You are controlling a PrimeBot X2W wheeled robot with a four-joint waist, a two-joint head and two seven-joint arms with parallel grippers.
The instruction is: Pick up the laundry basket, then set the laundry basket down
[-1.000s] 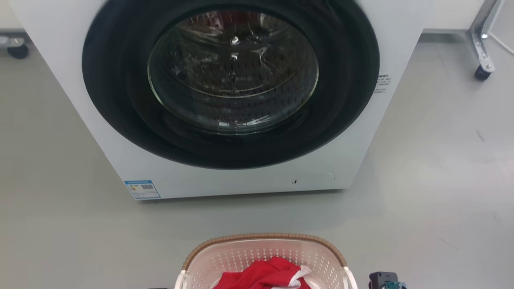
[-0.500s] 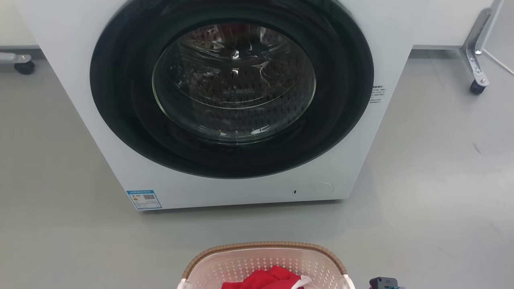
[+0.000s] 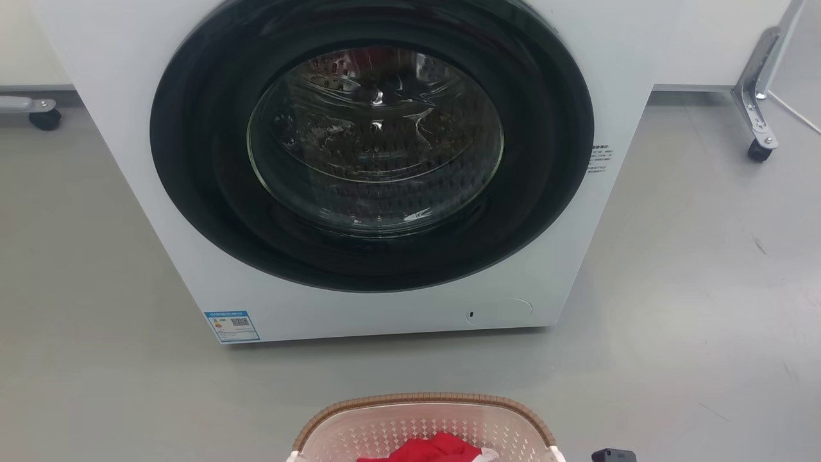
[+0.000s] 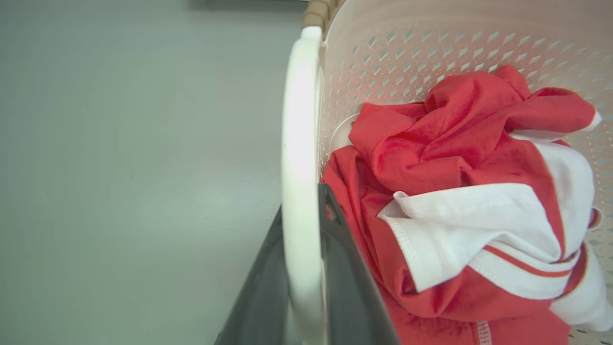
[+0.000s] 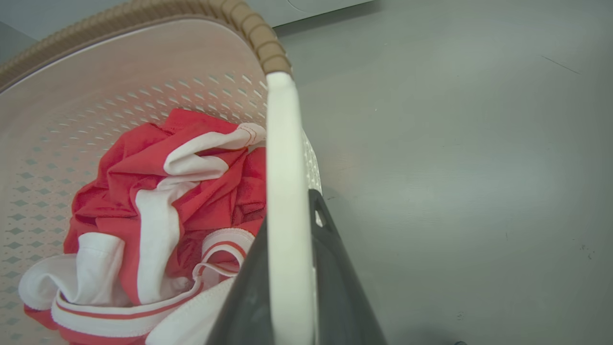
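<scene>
Near front of washing machine, gripping laundry basket by white handles, left hand and right hand each clamped on one; grasp done, lift unclear, set-down remaining.

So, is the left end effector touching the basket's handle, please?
Touching: the left wrist view shows the left end effector clamped on the handle, no gap.

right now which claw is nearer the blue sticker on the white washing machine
Left. The left claw grips the cream perforated basket's left handle, on the blue sticker's side; the right claw grips the opposite handle, farther off.
</scene>
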